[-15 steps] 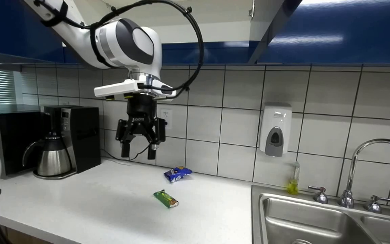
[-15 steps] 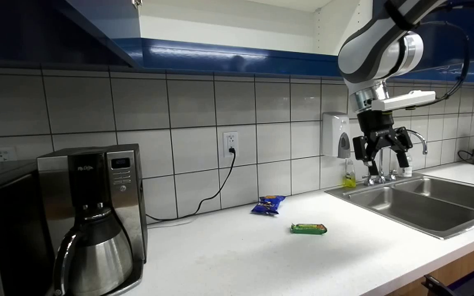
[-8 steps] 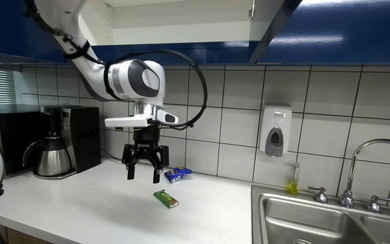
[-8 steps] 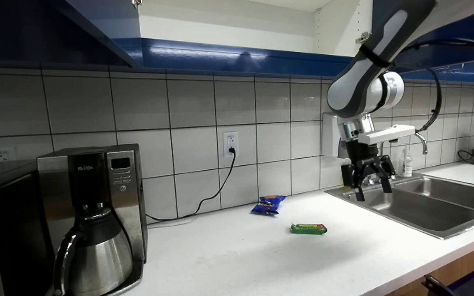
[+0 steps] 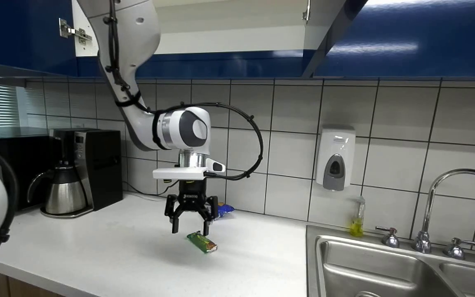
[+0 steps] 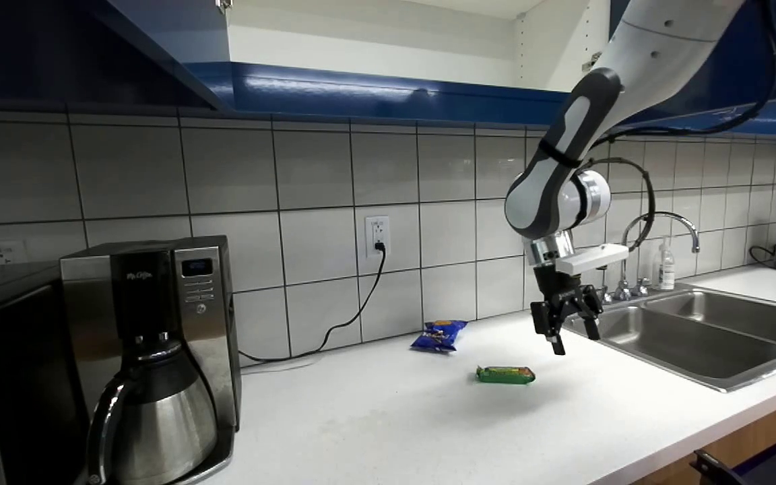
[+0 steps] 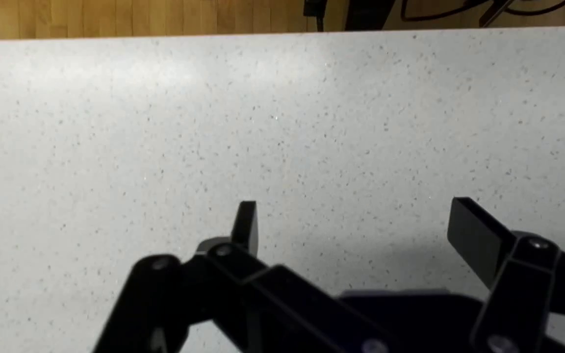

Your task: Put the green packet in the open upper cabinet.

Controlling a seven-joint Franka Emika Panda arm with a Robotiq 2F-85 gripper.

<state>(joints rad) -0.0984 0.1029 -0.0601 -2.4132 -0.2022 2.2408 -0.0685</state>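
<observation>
The green packet (image 5: 202, 242) lies flat on the white counter; it also shows in an exterior view (image 6: 505, 375). My gripper (image 5: 190, 229) points down, open and empty, above the counter; it also shows in an exterior view (image 6: 575, 340), apart from the packet and on its sink side. In the wrist view the gripper's fingers (image 7: 353, 220) are wide apart with bare counter between them; the packet is out of that view. The open upper cabinet (image 5: 233, 39) is above the backsplash, with a pale, bare interior that also shows in an exterior view (image 6: 374, 40).
A blue packet (image 6: 439, 335) lies near the wall, partly hidden by the gripper in an exterior view (image 5: 225, 209). A coffee maker (image 6: 152, 364) stands at one end, the sink (image 6: 691, 330) at the other. A soap dispenser (image 5: 336, 159) is on the wall. The cabinet doors stand open.
My gripper has come down from high above the counter to a lower height, still well above the green packet's level, shifting sideways as it descended. It stays open. Both packets have not moved.
</observation>
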